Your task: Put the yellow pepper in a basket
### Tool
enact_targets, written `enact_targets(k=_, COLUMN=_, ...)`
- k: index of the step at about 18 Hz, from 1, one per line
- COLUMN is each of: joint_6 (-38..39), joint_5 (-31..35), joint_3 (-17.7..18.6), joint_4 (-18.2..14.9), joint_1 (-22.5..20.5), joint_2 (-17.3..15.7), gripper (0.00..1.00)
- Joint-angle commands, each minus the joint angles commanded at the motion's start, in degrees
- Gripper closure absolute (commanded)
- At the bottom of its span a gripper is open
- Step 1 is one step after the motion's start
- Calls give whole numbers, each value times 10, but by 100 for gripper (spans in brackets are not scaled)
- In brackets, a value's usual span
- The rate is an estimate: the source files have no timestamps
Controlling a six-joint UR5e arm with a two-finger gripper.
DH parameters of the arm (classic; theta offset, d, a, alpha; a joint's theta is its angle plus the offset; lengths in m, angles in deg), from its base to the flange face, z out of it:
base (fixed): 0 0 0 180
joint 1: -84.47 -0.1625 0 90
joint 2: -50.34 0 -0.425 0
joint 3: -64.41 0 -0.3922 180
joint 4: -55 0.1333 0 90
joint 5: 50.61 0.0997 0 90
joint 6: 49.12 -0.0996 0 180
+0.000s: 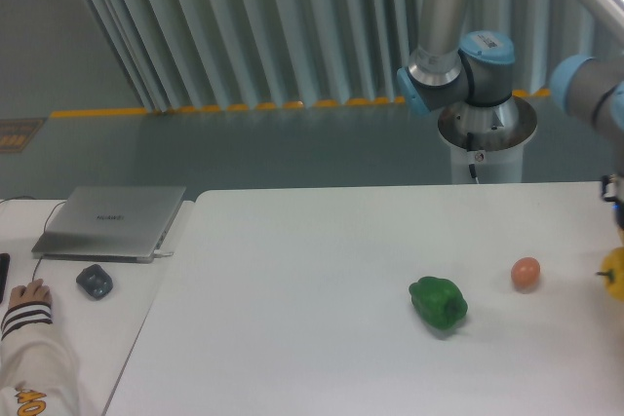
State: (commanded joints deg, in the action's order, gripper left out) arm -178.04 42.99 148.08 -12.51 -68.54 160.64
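1. Nearest me, at the lower left, I see a person's hand (27,291) in a striped cuff resting on the side desk (73,338).
2. On the white tabletop (322,280) a green bell pepper (438,302) lies right of centre; a small orange ball (526,274) sits apart from it, to its right.
3. At the right edge I can make out only a sliver of the yellow pepper (614,273), raised above the tabletop and cut off by the frame.
4. The jaws are out of view past that edge, so I cannot tell how they stand; only a bit of the wrist (614,188) shows above the pepper.
5. Further back on the desk, a dark mouse (95,281) lies in front of a closed silver laptop (112,221).
6. Behind the tabletop stands the arm's base (485,129), with ribbed wall panels (244,26) beyond.
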Motion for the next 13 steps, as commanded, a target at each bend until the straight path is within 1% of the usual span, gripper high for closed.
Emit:
enact_targets(k=1, joint_6=-15, joint_5=0, joint_3=0, joint_4=7, joint_1=-6, joint_2=-1, gripper=59)
enact_targets(k=3, joint_6=-44, joint_5=-1, joint_3=2, joint_4=10, joint_1=-18, joint_2=-1, gripper=59)
enact_targets(k=4, joint_6=-73, joint_5=-1, joint_3=2, joint_4=11, joint_1=-25, joint_2=-1, gripper=59)
enact_targets(k=5, joint_6=-118, joint_5=-1, joint_3=5, joint_4=11, joint_1=-40, joint_2=-1, gripper=59)
enact_targets(k=6, joint_6=-142, joint_5=-2, joint_3=10, joint_4=11, joint_1=-54, joint_2=-1, gripper=59)
enact_targets(k=7, joint_6=-172, joint_5=-3, joint_3=18, joint_4=21, joint_1=-68, joint_2=-1, gripper=59)
enact_targets(k=8, joint_6=-199, joint_5=-3, joint_3=25, joint_4=41, joint_1=-82, joint_2=2, gripper=59)
enact_targets(k=10, joint_6=-232, joint_5=-5, joint_3=38, joint_4=58, joint_1=-100, joint_2=4, gripper=58)
enact_targets(k=13, joint_6=-269, joint_5=-10, joint_3=40, joint_4=58, joint_1=-123, joint_2=6, gripper=58)
